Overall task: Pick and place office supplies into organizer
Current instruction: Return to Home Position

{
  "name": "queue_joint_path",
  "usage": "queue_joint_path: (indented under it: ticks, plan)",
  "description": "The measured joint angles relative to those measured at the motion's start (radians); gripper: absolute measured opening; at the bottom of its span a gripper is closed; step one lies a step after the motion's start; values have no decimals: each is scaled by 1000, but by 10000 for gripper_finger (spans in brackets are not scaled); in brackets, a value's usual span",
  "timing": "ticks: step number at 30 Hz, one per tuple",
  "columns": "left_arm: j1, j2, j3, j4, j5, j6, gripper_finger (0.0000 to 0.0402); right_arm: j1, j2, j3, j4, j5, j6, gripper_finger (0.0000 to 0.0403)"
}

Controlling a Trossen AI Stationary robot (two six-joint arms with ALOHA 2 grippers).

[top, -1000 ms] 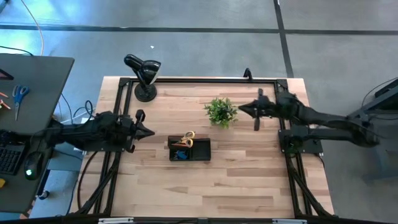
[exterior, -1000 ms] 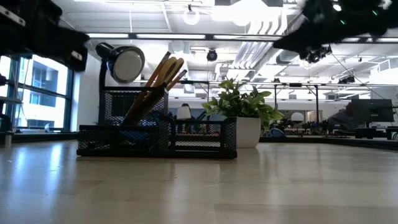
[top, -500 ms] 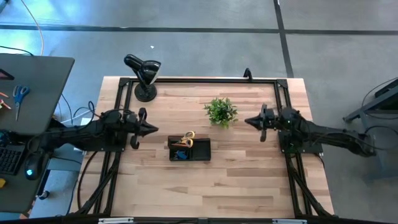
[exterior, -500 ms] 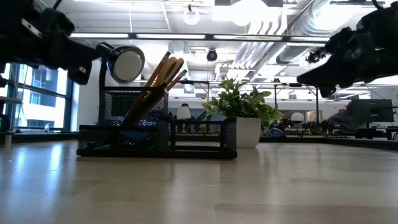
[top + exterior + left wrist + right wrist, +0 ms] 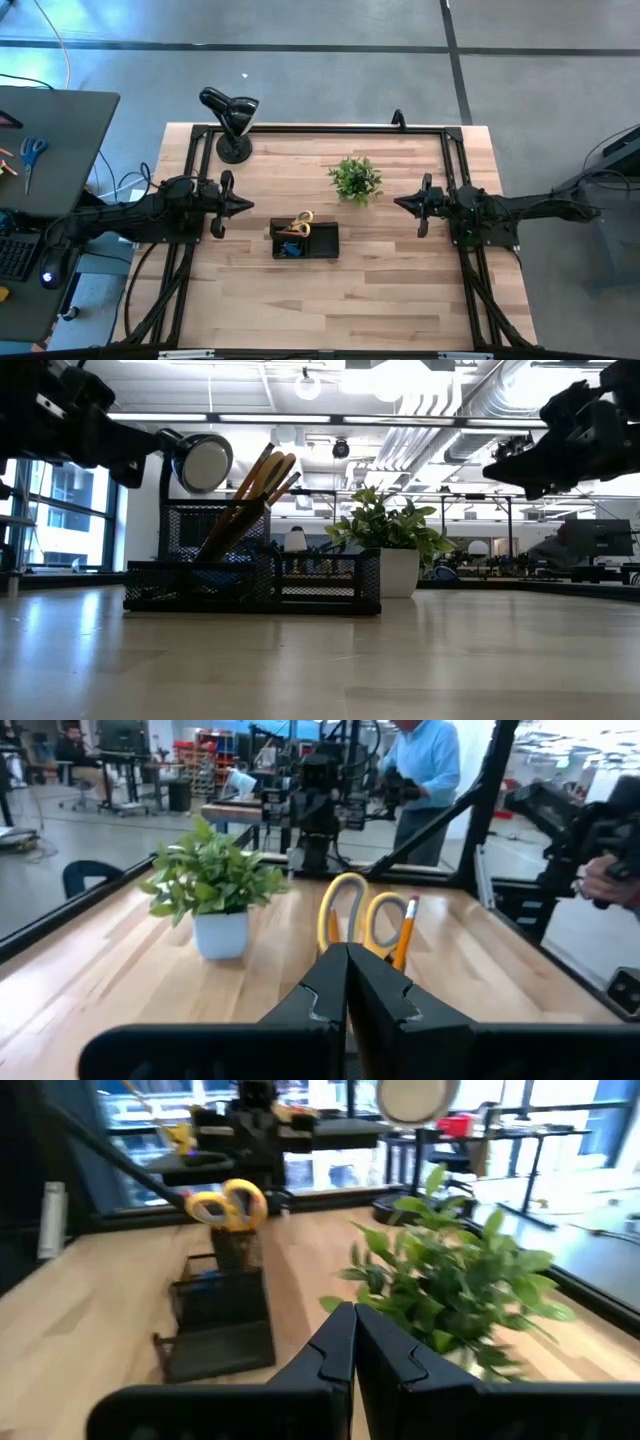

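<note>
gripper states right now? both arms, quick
Left gripper: shut, holding nothing, left of the black desk organizer.
Right gripper: shut, holding nothing, right of the organizer, near the potted plant.

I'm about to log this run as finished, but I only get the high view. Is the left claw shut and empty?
Observer: Yes. In its wrist view the left claw has both fingers pressed together with nothing between them.
Operator: And the right one?
Observer: The right claw is the same in its own wrist view: shut and empty.
Operator: From above I only see handle loops. How do the scissors sit?
Observer: The low view shows the yellow-handled scissors leaning handles-up beside the pencils in the tall cup of the organizer, not lying flat.
</note>
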Motion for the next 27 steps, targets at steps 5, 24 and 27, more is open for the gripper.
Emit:
queue_joint_path:
  ticks: [5, 24, 27]
  plan:
    - [0, -4, 2, -3, 29, -15, 0, 76, -54, 0, -82, 121, 32, 0]
    - [0, 70, 2, -12, -52, 26, 1, 134, -133, -1, -146, 190, 27, 0]
    - [0, 72, 2, -13, -67, 26, 1, 134, -133, -1, -145, 167, 46, 0]
